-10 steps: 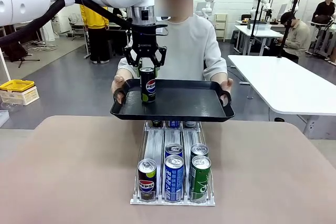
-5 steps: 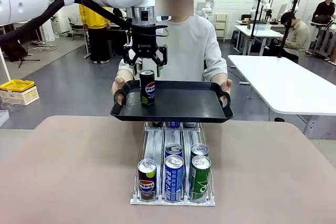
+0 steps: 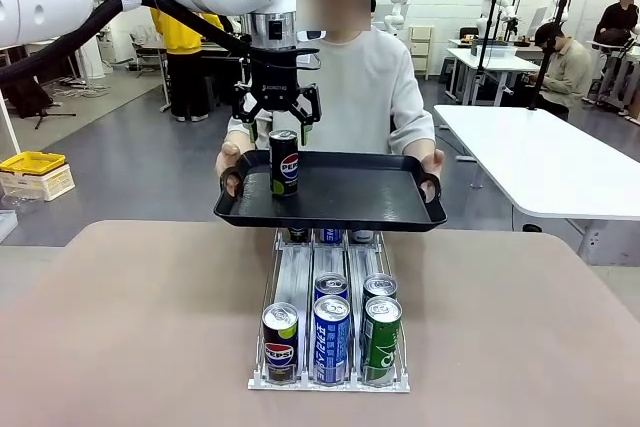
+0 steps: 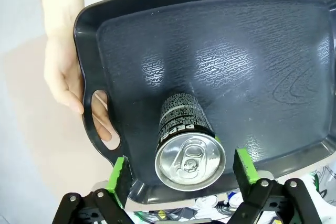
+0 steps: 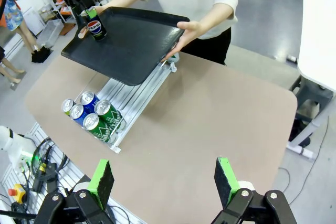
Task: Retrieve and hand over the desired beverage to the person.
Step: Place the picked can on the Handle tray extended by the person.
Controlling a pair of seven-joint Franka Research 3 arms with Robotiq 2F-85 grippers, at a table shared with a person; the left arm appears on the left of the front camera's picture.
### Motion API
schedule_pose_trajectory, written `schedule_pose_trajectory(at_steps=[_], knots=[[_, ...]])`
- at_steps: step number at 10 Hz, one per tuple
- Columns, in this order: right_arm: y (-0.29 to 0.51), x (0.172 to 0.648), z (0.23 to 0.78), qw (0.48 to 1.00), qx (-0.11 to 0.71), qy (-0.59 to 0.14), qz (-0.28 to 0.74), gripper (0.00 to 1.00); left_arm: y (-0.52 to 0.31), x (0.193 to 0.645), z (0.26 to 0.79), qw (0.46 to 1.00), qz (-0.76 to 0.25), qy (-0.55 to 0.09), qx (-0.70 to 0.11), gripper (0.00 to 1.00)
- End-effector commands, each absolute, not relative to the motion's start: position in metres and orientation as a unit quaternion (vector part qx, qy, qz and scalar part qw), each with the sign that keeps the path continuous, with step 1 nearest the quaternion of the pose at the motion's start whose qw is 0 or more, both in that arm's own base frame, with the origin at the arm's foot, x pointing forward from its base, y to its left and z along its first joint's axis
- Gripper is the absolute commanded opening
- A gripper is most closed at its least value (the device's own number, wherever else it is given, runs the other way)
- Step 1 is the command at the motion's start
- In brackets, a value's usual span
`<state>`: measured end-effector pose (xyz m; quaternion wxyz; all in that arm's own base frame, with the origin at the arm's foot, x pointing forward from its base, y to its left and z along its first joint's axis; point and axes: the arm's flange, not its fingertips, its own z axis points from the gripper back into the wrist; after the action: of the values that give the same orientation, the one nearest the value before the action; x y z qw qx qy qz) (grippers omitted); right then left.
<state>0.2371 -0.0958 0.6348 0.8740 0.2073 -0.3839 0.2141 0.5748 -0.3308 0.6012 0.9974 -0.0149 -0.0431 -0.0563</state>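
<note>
Left pincer (image 3: 279, 123) hovers just above the Pepsi can (image 3: 283, 162) with its jaws spread wide. The green pads (image 4: 118, 173) stand clear on either side of the can's lid and touch nothing. The can stands upright near the left end of the black tray (image 3: 350, 192), which the person (image 3: 365, 77) holds by its handles above the far edge of the tabletop (image 3: 130, 317). One hand (image 3: 230, 162) is close beside the can. From where I stand the handover looks as good as made.

The can is smooth aluminium, so I'd expect it to be slick. If full it should be stiff, with a fair bit of weight, though a hard squeeze could dent it. Tall and narrow on a hand-held tray, it could tip at a nudge. Any new hold would best go across the round wall near the upper half. The right pincer (image 5: 164, 179) hangs empty, jaws apart, over the near side of the tabletop, well away from the rack (image 3: 297, 272) of remaining cans.
</note>
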Motion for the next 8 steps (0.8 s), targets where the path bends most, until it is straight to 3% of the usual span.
schedule_pose_trajectory(at_steps=[1, 4, 6, 8], knots=[[-0.095, 0.239, 0.634, 0.870, 0.216, -0.384, 0.220, 1.00, -0.326, 0.567, 0.629, 0.997, -0.062, -0.034, -0.020, 1.00], [-0.095, 0.239, 0.634, 0.870, 0.216, -0.384, 0.220, 1.00, -0.319, 0.450, 0.732, 0.988, -0.122, -0.087, -0.046, 1.00], [-0.095, 0.239, 0.634, 0.870, 0.216, -0.384, 0.220, 1.00, -0.295, 0.388, 0.737, 0.984, -0.142, -0.102, -0.037, 1.00], [-0.095, 0.239, 0.634, 0.870, 0.216, -0.384, 0.220, 1.00, -0.267, 0.346, 0.705, 0.981, -0.170, -0.088, -0.040, 1.00]])
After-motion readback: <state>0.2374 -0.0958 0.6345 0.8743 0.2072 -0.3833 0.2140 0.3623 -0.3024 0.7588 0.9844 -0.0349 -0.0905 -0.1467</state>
